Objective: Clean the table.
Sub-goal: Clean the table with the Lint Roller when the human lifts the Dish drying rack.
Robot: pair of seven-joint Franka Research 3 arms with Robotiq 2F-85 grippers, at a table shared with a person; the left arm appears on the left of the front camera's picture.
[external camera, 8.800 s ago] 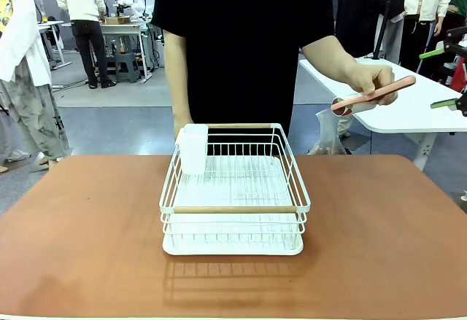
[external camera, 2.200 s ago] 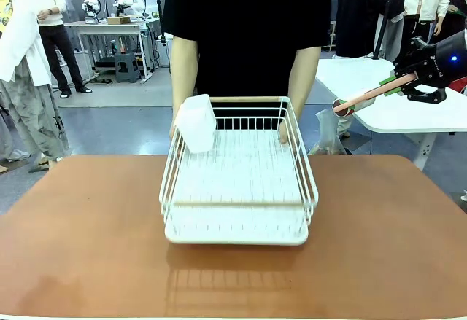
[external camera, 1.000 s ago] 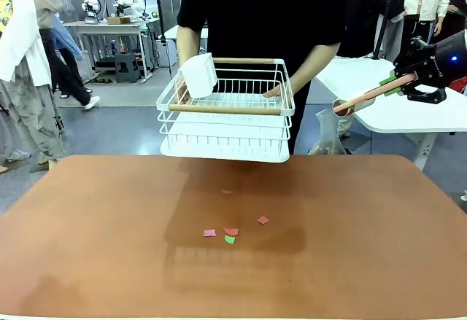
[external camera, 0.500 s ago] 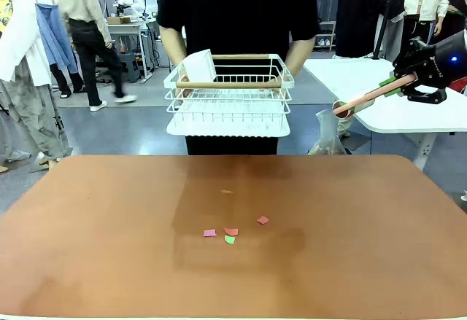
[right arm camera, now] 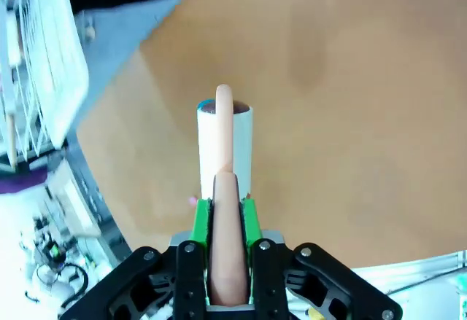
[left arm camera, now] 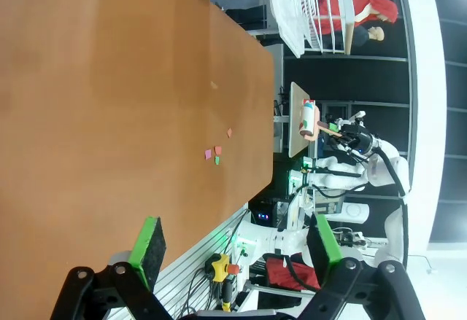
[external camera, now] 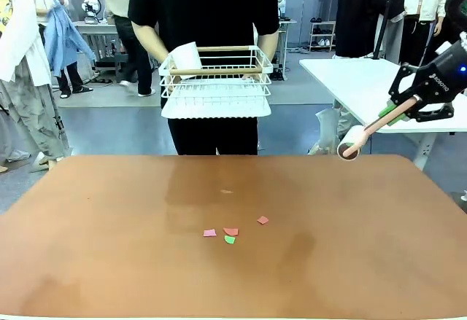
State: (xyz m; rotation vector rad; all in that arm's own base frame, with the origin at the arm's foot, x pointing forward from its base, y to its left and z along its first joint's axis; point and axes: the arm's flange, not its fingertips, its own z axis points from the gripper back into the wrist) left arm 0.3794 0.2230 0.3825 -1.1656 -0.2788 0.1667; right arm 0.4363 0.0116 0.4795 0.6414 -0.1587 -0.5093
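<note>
At the far right corner of the tabletop [external camera: 109, 262]: my right pincer [external camera: 400, 107], clamped on the pink handle of a lint roller [external camera: 352, 149], its white roll tilted down toward the far edge.

Near the middle of the terracotta tabletop: three pink paper scraps [external camera: 230, 231] and one green scrap [external camera: 229, 240], close together.

Above the tabletop, left wrist view: my left pincer [left arm camera: 237, 243], green pads [left arm camera: 149, 251] wide apart, nothing between them.

Beyond the far edge: a person [external camera: 204, 6], holding a white wire rack [external camera: 215, 90] clear of the tabletop.
</note>
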